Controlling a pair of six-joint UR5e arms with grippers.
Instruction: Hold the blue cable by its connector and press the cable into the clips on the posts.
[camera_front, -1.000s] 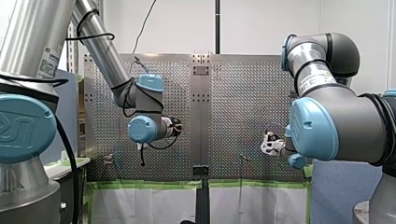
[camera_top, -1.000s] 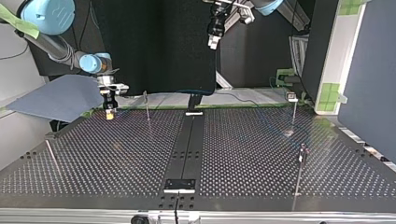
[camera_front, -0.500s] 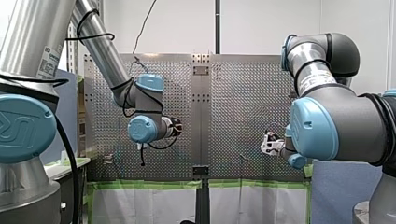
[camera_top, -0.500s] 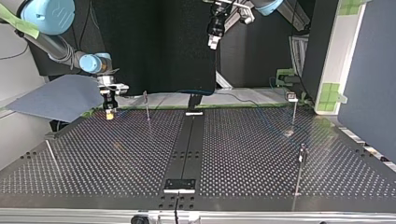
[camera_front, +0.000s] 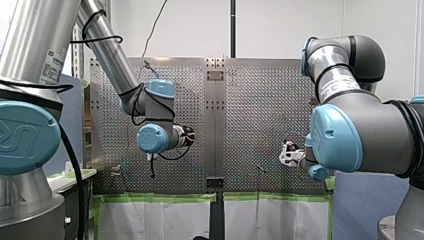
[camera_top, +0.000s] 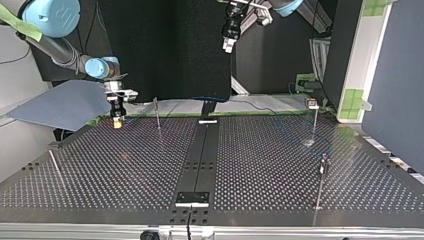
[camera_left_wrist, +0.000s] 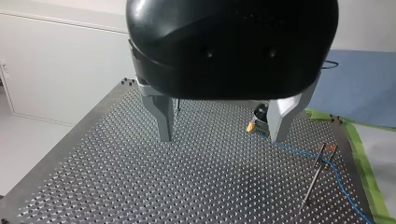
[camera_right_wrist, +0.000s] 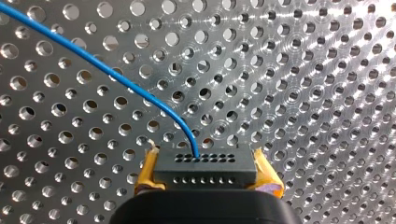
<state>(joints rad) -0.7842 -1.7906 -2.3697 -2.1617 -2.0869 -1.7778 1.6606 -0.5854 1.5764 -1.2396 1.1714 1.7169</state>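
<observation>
Clamping the connector, right pincer sits near a post; cable trails ahead; left pincer gapes empty.

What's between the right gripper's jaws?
The black connector, clamped between the yellow pads of my right gripper, with the blue cable running out of it. The right wrist view shows it.

Thin blue cable curving out of a black connector with rows of small holes, slim metal posts upright, well apart
</observation>
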